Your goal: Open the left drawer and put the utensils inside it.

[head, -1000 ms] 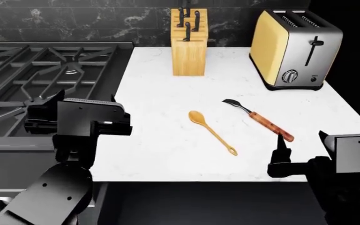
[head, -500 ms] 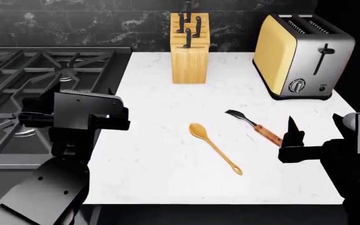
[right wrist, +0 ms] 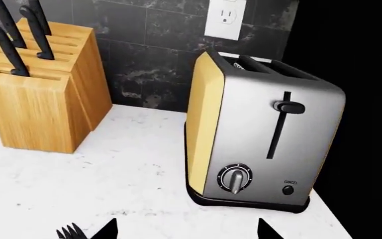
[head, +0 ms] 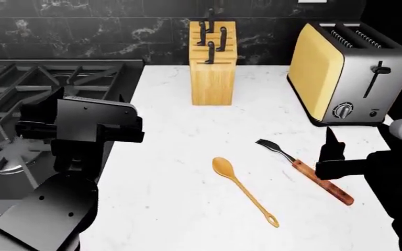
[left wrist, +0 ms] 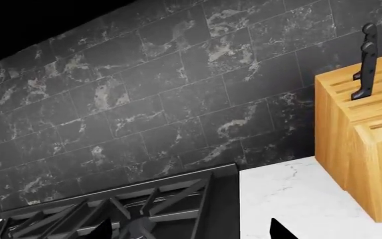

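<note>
The golden wooden spoon point(head: 246, 191) lies on the white counter point(head: 173, 157), bowl toward the wall. To its right lies the fork point(head: 305, 171), dark tines point(right wrist: 68, 233) toward the wall and reddish-brown handle nearer me. My right gripper point(head: 358, 140) hovers open just right of the fork, its fingertips point(right wrist: 108, 230) spread wide with only bare counter between them. Over the seam between stove and counter, my left gripper point(head: 89, 100) also stands open and empty; its fingertips point(left wrist: 280, 231) straddle that seam. The left drawer is out of view.
A wooden knife block point(head: 212, 63) with black-handled knives stands at the back wall. A yellow and steel toaster point(head: 344, 73) stands at the back right. The black gas stove point(head: 19, 104) with raised grates fills the left side. Dark tiles back the counter.
The head view has shifted forward, so spoon, fork and toaster sit lower and larger in it. The right gripper has moved in over the counter beside the fork. Both grippers stay open.
</note>
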{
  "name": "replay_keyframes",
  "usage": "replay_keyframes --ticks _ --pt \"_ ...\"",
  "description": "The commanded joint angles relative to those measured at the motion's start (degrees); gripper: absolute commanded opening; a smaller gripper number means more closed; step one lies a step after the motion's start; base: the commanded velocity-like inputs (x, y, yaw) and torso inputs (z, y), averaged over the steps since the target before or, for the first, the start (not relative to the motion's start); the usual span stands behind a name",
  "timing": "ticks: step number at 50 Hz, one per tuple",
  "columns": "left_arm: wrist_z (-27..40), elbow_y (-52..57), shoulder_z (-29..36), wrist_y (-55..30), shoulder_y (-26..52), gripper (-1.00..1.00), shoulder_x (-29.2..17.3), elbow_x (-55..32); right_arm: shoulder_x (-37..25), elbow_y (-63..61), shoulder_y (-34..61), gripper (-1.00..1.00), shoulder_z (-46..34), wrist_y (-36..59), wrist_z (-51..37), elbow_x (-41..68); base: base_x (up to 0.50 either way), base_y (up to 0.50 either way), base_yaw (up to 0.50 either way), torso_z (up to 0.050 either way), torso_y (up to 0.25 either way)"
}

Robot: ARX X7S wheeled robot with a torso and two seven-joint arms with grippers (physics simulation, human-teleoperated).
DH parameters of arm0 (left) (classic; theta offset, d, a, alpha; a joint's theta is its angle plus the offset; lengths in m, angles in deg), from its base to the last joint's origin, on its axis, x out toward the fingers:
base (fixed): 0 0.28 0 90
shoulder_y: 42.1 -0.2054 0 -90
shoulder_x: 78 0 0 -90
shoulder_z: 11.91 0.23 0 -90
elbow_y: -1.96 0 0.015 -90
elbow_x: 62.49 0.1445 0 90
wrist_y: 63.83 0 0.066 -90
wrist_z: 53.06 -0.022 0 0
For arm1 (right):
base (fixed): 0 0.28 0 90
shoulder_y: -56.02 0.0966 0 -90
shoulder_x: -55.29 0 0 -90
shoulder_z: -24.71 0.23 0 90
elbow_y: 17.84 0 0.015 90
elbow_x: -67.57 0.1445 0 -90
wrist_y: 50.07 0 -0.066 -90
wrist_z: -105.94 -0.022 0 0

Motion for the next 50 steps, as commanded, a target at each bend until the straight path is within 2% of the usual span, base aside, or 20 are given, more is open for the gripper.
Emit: replay_keyframes --ticks 1,10,16,24,36,50 --pt "0.22 0.67 0.13 -0.64 0.22 1.00 -0.09 -0.15 -0.71 -0.44 0.04 1.00 0.04 0.79 -0.31 0.95 0.19 0.00 0.00 0.000 0.000" --pt "0.28 0.86 0.01 -0.57 0.02 1.00 -0.22 -0.29 -1.25 -0.56 0.16 1.00 -0.39 1.58 -0.26 1.63 0.19 0.00 0.00 0.000 0.001" --pt "0.36 1.23 -0.16 -0.78 -0.01 1.00 -0.31 -0.48 -3.19 -0.79 2.65 1.00 -1.99 4.71 2.29 6.09 0.10 0.00 0.00 0.000 0.000" --pt "0.44 1.29 -0.21 -0.85 0.04 1.00 -0.31 -0.60 -5.87 -0.19 10.76 1.00 -7.50 13.08 4.76 13.14 0.00 0.00 0.00 0.000 0.000" --pt "0.48 1.30 -0.29 -0.82 -0.09 1.00 -0.51 -0.76 -7.74 5.08 20.52 1.00 -8.97 18.05 7.18 18.69 0.00 0.00 0.00 0.000 0.000" --pt "0.73 1.50 -0.05 -0.94 -0.22 1.00 -0.69 -0.70 -10.24 7.42 20.39 1.00 -8.13 18.08 10.74 19.15 0.00 0.00 0.00 0.000 0.000"
